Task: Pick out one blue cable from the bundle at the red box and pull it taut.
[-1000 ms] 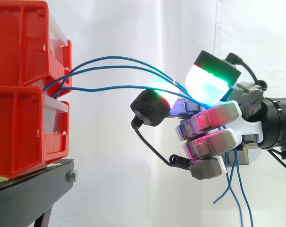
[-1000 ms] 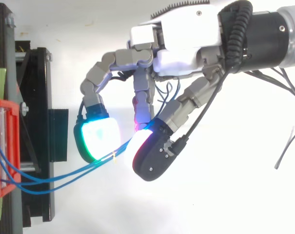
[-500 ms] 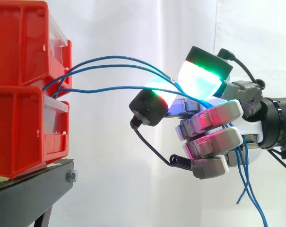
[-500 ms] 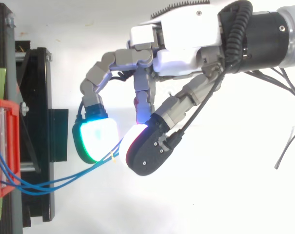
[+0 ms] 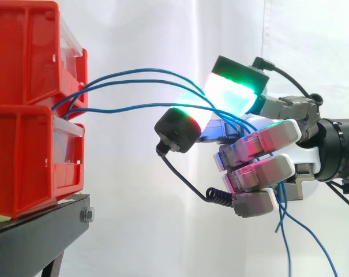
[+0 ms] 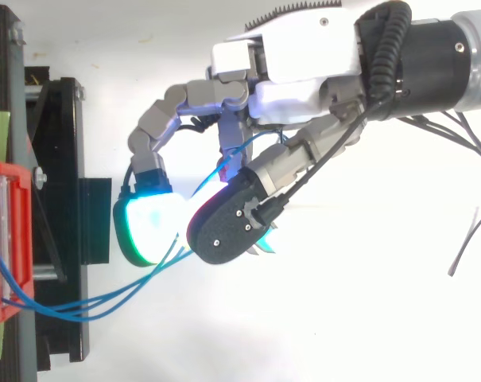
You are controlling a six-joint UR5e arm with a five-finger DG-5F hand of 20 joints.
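3 thin blue cables (image 5: 134,105), slack arcs fr red bins (image 5: 30,104); fingers (image 5: 232,95) pinching them mid-span.

Two red bins (image 5: 24,52), stacked at the left of the side view. Three blue cables (image 5: 134,106), running from the bins toward centre-right. One hand (image 5: 266,156), right side. One black stand (image 5: 30,236), bottom left, with one bolt head (image 5: 86,215) on its corner. One white curtain (image 5: 162,231) behind.

Robot lab test rig, white curtain (image 5: 162,34), red bins (image 5: 24,57), black stand (image 5: 36,236)
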